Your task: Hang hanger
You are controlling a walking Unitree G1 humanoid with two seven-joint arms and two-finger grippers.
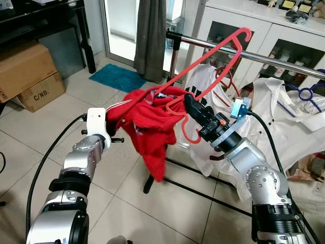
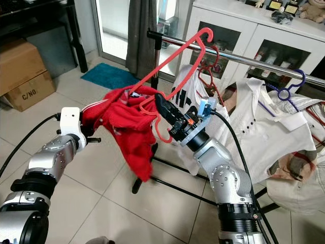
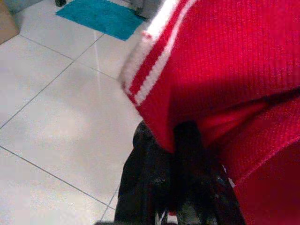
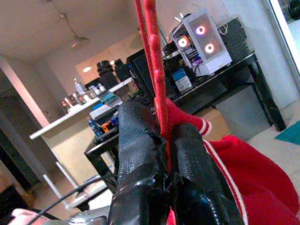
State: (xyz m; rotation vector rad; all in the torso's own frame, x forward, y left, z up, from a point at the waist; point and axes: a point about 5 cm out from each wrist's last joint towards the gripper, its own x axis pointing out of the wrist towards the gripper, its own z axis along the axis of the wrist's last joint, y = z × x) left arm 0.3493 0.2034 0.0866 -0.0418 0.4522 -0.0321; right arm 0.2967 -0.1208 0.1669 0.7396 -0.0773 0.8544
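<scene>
Fingers of the right gripper [image 1: 192, 108] are closed on the red hanger [image 1: 203, 58], whose hook is below the rail [image 1: 264, 60], not yet on it. The left gripper [image 3: 187, 154] pinches the red sweater [image 1: 147, 122], which may slip off the tilted hanger. One cardboard box [image 1: 25, 68] on the floor is closed, its contents hidden.

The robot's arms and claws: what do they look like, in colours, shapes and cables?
Both arms are silver metal with round, bolted joints and black bands. The left arm ends in a white wrist block; a black cable loops beside it. The right claw has long black fingers behind an orange-marked black wrist with a blue part.
</scene>
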